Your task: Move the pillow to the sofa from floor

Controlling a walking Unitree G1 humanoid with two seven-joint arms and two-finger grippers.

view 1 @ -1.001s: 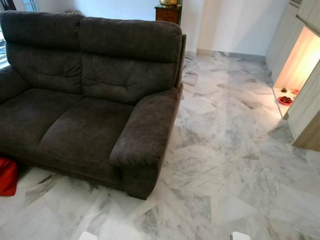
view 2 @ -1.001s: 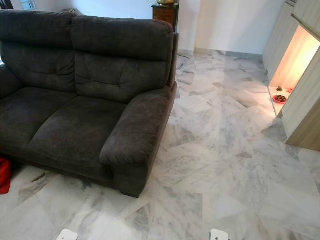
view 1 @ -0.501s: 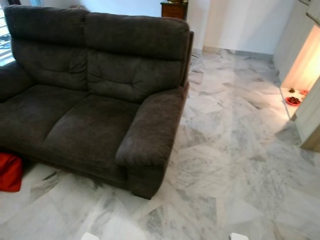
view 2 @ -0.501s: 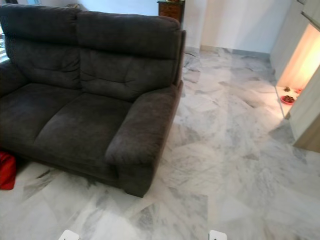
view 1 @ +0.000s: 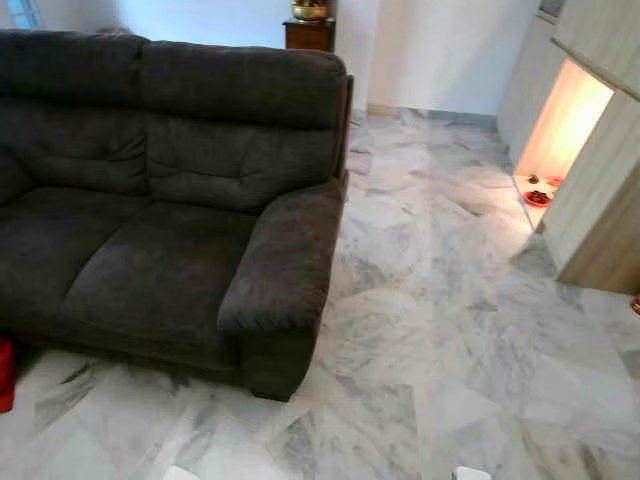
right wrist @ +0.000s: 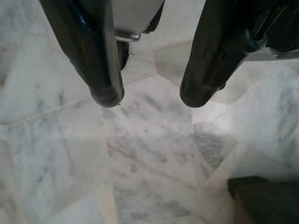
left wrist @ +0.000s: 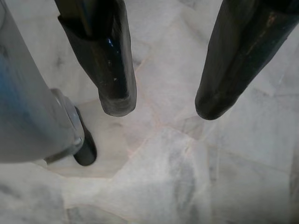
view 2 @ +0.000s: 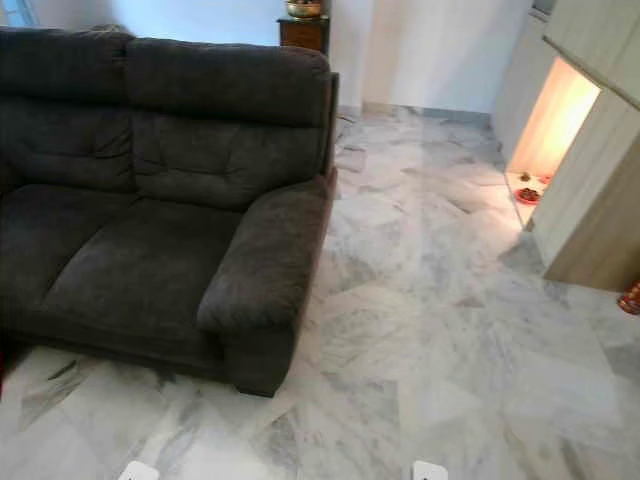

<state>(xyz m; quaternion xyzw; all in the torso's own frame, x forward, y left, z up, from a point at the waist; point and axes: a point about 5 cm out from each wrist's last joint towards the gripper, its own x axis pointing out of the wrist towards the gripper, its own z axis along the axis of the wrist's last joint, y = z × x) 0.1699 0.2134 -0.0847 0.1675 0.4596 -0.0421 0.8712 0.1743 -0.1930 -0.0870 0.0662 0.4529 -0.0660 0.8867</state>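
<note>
Grey-veined marble floor [view 1: 440, 330] spread beside a dark grey sofa [view 1: 170, 210], whose seats lay bare, while a sliver of the red pillow [view 1: 5, 372] showed on the floor by the sofa's front, at the robot's far left; the left claw [left wrist: 161, 105] and right claw [right wrist: 147, 95] both hung over bare marble, fingers apart and holding nothing

We see a dark grey-brown sofa [view 1: 180, 200] on a white marble floor [view 1: 440, 330] with grey veins. At the floor's edge lies 1 red pillow [view 1: 5, 372]. Our 2 grippers [left wrist: 161, 105] [right wrist: 147, 100] have glossy black fingers.
</note>
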